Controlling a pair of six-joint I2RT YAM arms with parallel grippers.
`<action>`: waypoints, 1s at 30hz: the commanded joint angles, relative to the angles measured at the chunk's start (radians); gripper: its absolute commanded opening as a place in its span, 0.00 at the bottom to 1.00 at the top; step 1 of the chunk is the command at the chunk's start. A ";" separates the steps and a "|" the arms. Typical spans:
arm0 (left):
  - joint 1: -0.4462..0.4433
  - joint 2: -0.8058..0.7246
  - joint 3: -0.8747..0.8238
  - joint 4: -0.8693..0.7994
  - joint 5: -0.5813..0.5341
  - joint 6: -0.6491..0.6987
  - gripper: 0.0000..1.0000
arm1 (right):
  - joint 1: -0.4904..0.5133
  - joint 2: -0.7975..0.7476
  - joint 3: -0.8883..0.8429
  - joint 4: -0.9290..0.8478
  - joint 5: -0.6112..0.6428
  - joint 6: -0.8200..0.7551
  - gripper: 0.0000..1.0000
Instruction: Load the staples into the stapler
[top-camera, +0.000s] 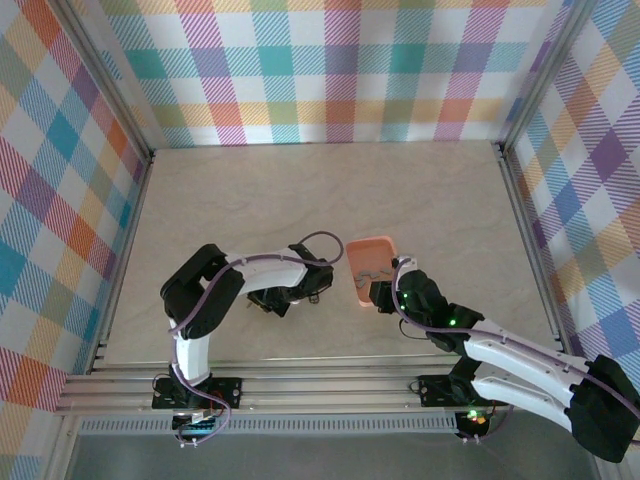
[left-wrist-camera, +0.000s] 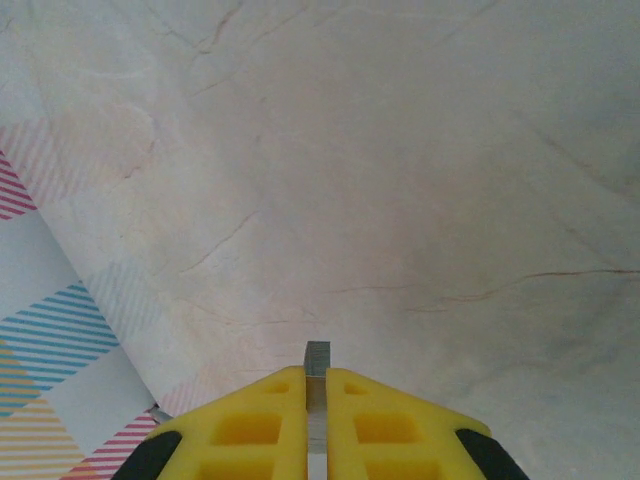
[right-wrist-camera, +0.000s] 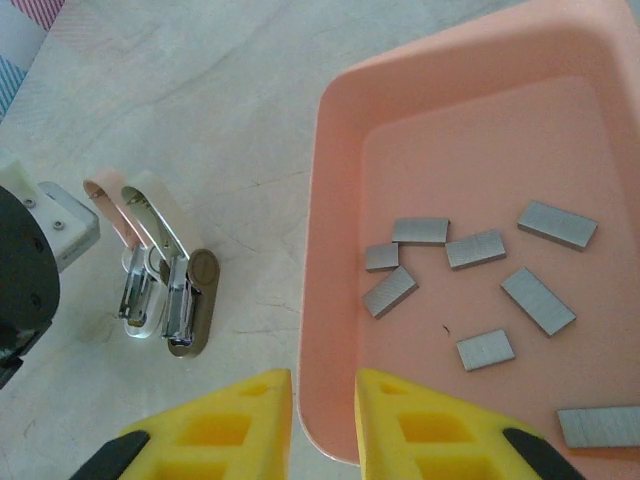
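Loading has barely begun: the finger-sized grey metal stapler with a pale whitish top (right-wrist-camera: 182, 285) lies hinged open on the marbled tabletop (right-wrist-camera: 230, 90) near the middle of its near edge, apparently not yet filled. The left gripper (left-wrist-camera: 316, 372) has its yellow fingers closed to a sliver on one short grey metal staple strip (left-wrist-camera: 317, 356). Eight more staple strips (right-wrist-camera: 475, 249) lie loose in the salmon-orange plastic tray (right-wrist-camera: 335, 200), just right of the stapler. The right gripper (right-wrist-camera: 325, 400) hovers above the near part of the tray, fingers narrowly apart. A white-and-pink mini stapler (right-wrist-camera: 132, 285), just beside the target, crowds the approach.
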 joint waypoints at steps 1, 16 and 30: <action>-0.030 0.029 -0.003 0.024 0.007 -0.036 0.11 | -0.005 -0.022 -0.009 -0.007 0.010 0.009 0.24; -0.110 0.052 -0.039 0.124 0.114 -0.079 0.14 | -0.004 -0.073 -0.031 -0.016 0.011 0.020 0.25; -0.105 -0.130 -0.059 0.127 0.211 -0.049 0.35 | -0.005 -0.079 -0.040 -0.007 0.000 0.025 0.25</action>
